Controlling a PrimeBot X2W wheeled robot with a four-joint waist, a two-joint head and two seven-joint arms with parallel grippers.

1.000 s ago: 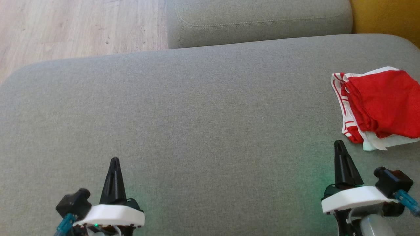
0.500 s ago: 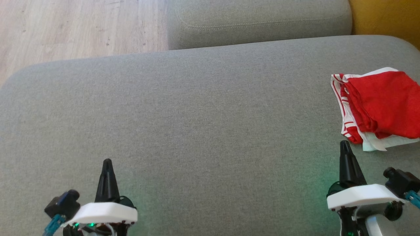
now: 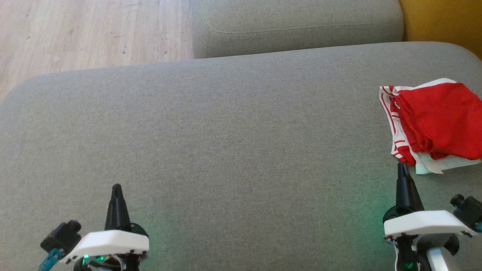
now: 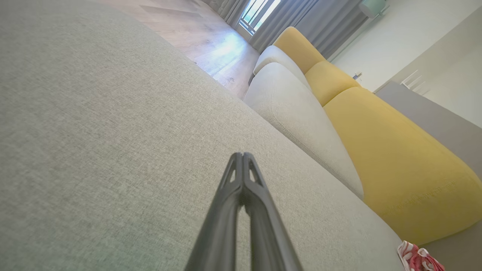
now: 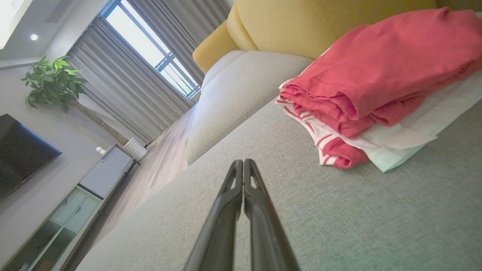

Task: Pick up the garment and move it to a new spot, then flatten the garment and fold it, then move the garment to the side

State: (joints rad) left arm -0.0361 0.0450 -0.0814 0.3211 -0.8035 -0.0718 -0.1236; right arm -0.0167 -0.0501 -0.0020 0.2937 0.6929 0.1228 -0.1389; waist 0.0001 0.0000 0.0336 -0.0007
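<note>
I count one garment (image 3: pixel 437 120): a red bundle, folded over on itself, with a red-and-white striped band along its left edge and a white layer under it. It lies on the big grey seat cushion (image 3: pixel 226 131), far over on my right. The head view's edge cuts off its right side, so I cannot see how far it runs. I also cannot tell whether the white layer belongs to the garment or is a separate piece. In the left wrist view only a small striped corner of it shows, at the bottom right.

I have two tools in view. The right tool (image 3: pixel 402 165) is clenched, its two dark fingers pressed flat together, and its tip sits just beside the garment's near left corner. The right wrist view shows a strip of bare cushion between the two, so they are apart. The left tool (image 3: pixel 116 187) is clenched the same way, well apart from the garment, over the near left part of the cushion. Neither tip touches the garment. The bottom edge of the head view cuts off both wrists.

Beyond the seat lie one smaller grey cushion (image 3: pixel 293 26), one yellow backrest (image 3: pixel 444 19) and wooden floor (image 3: pixel 86 30). The right wrist view adds one potted plant (image 5: pixel 52 82), grey curtains (image 5: pixel 143 64) and a dark screen (image 5: pixel 19 150), cut off at the left.
</note>
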